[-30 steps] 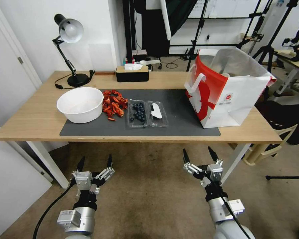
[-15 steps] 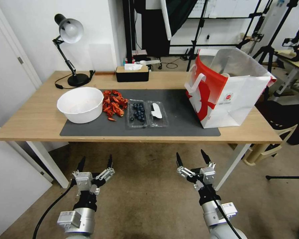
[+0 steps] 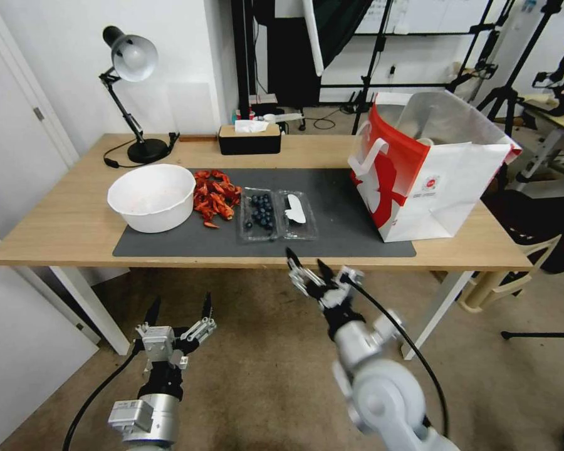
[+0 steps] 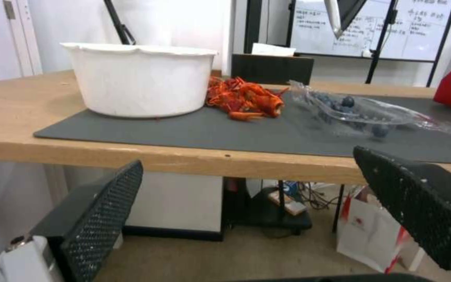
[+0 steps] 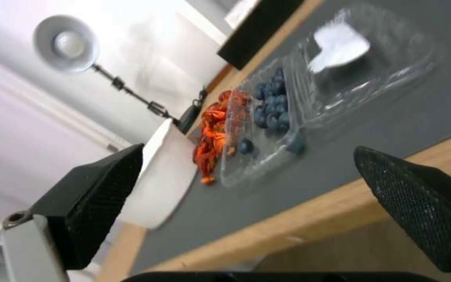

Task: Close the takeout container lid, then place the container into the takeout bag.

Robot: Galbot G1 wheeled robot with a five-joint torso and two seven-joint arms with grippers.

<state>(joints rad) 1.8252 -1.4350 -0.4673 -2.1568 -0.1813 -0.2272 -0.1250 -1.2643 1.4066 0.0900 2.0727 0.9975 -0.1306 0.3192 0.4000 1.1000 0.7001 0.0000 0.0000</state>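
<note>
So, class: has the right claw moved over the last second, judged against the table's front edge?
Yes. The right claw has risen and swung toward the robot's left, now with its fingertips at the table's front edge in front of the open takeout container.

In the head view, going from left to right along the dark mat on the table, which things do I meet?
white bowl → red crayfish pile → tray half with blueberries → lid, lying open → takeout bag

Red-and-white takeout bag point(image 3: 429, 181) lined silver, dark blueberries point(image 3: 261, 211), white bowl point(image 3: 151, 196), grey mat point(image 3: 332, 235), orange-red crayfish point(image 3: 214, 197)
</note>
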